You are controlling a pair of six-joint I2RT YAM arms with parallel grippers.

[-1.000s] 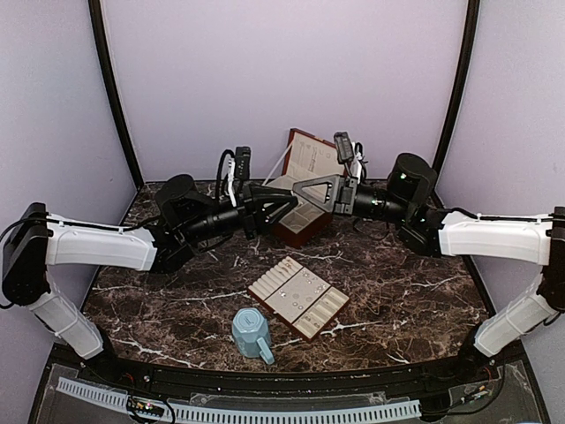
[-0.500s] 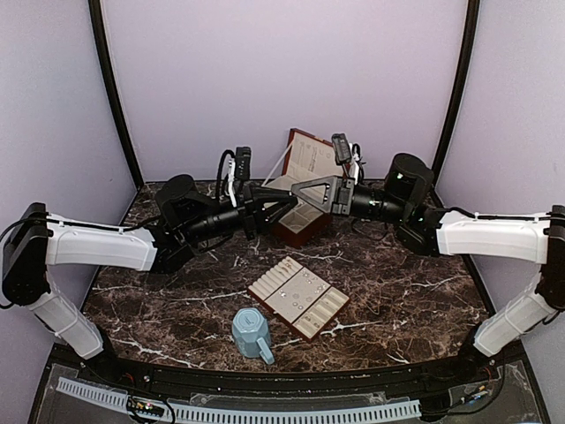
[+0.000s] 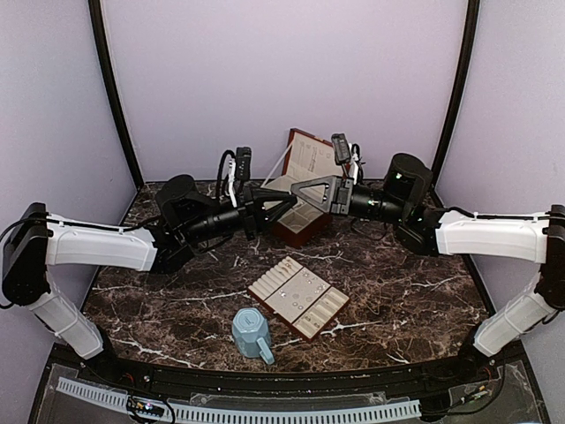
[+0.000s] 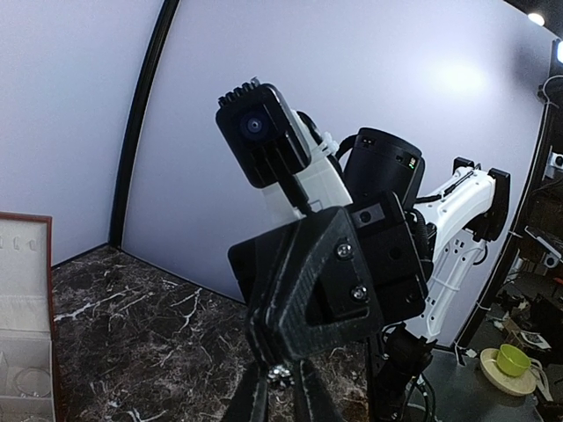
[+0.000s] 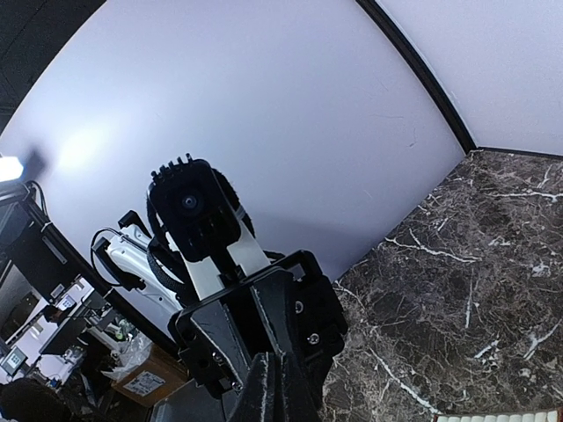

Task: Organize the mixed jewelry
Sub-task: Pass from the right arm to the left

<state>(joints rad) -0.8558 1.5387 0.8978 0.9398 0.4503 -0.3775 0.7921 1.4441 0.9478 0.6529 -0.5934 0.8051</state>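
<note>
Dark marbled tabletop below — a tiny, glittering silvery stud sits between the left gripper jaws, narrowed, grip unclear; right gripper clenched.

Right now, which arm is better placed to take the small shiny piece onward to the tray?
Probably left: the left gripper has a finger on each side of the silvery piece, while the right gripper, shut, seems to meet it only tip-on.

**White shells, black joints**

Glossy white covers clad the left arm and right arm between bulky black joint housings. The black triangular right gripper shows silver screws beneath a finned black wrist camera; a black cable loops at the left wrist
</note>
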